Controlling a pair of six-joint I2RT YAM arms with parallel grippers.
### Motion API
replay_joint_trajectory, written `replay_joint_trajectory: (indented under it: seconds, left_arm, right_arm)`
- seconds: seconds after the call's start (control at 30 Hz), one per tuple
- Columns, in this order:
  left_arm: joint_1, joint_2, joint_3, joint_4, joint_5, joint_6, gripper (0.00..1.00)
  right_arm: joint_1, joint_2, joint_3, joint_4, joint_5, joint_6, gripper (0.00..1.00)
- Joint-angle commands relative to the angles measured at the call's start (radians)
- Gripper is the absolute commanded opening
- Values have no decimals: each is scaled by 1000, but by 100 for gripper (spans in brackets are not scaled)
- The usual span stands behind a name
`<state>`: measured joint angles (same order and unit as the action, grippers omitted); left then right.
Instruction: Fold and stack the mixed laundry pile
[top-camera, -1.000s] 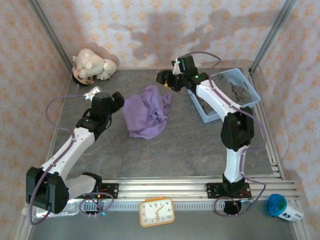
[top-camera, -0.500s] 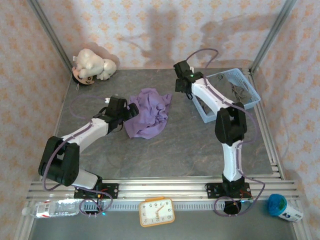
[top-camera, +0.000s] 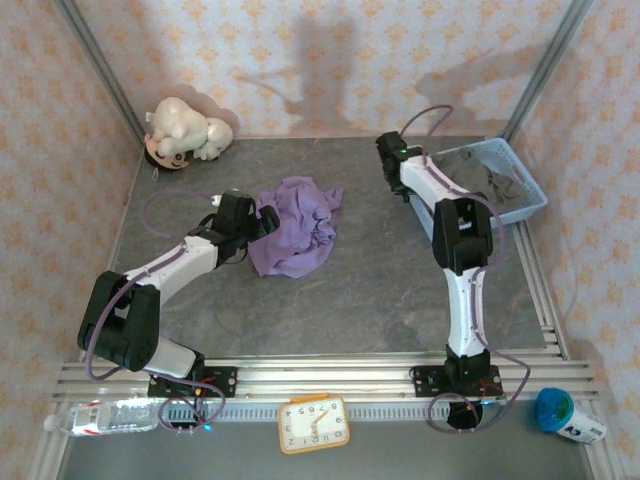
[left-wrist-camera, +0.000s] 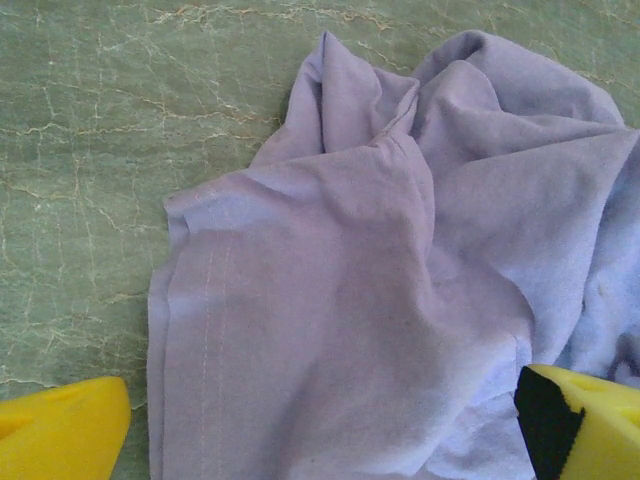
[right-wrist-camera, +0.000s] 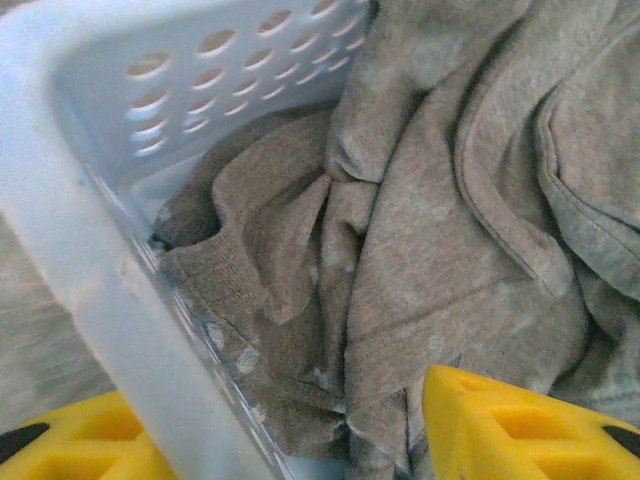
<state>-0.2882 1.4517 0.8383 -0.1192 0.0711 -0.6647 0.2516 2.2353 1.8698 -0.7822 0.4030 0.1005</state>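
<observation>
Top view, lilac garment: the crumpled lilac-purple cloth shirt (top-camera: 298, 225) lies bunched mid-counter (top-camera: 380, 290). I can't pick out a long axis in the lump.
Top view, left end effector (top-camera: 262, 222): it sits just beside the garment's left edge and points into it. This is my nearer arm for that piece.
Top view, grey garment: the dark grey-olive cloth shirt (top-camera: 497, 182) sits inside the light blue lattice plastic basket (top-camera: 530, 197) at the far right. My right arm reaches to the basket's far-left corner, so I judge that arm takes it.
Left wrist view, left end effector (left-wrist-camera: 320, 430): the fingers are spread wide with a hemmed flap of the lilac shirt (left-wrist-camera: 380, 280) straight ahead between them, and nothing is pinched.
Right wrist view, right end effector (right-wrist-camera: 270, 440): the fingers are apart, one outside the basket wall (right-wrist-camera: 90, 240) and one inside over the grey shirt (right-wrist-camera: 450, 220). I see nothing clamped.
Hard to make out: both wrist views cut the fingers off at the bottom edge, so I cannot tell whether they touch cloth. Collars and sleeves are buried in folds.
</observation>
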Motion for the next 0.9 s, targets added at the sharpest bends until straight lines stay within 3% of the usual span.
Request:
replay_joint_trajectory:
  seconds: [0.0, 0.27, 0.4, 0.63, 0.73, 0.83, 0.87]
  left_arm:
    - [-5, -2, 38, 4, -16, 7, 100]
    - [-8, 29, 33, 14, 50, 13, 92]
    - [-37, 18, -7, -1, 66, 45, 91]
    - [-105, 68, -36, 22, 97, 45, 88]
    - [-114, 115, -30, 16, 87, 47, 74]
    - [-114, 157, -11, -5, 68, 62, 48]
    - [-113, 166, -1, -14, 66, 71, 33]
  right_arm:
    - [-24, -127, -45, -24, -36, 22, 56]
    - [79, -384, -268, 172, -582, 125, 67]
    - [155, -420, -398, 340, -808, 228, 69]
    - [234, -335, -477, 578, -988, 390, 68]
    - [236, -294, -481, 658, -1043, 453, 60]
    - [236, -285, -474, 659, -1042, 469, 32]
    - [236, -291, -474, 646, -1029, 463, 24]
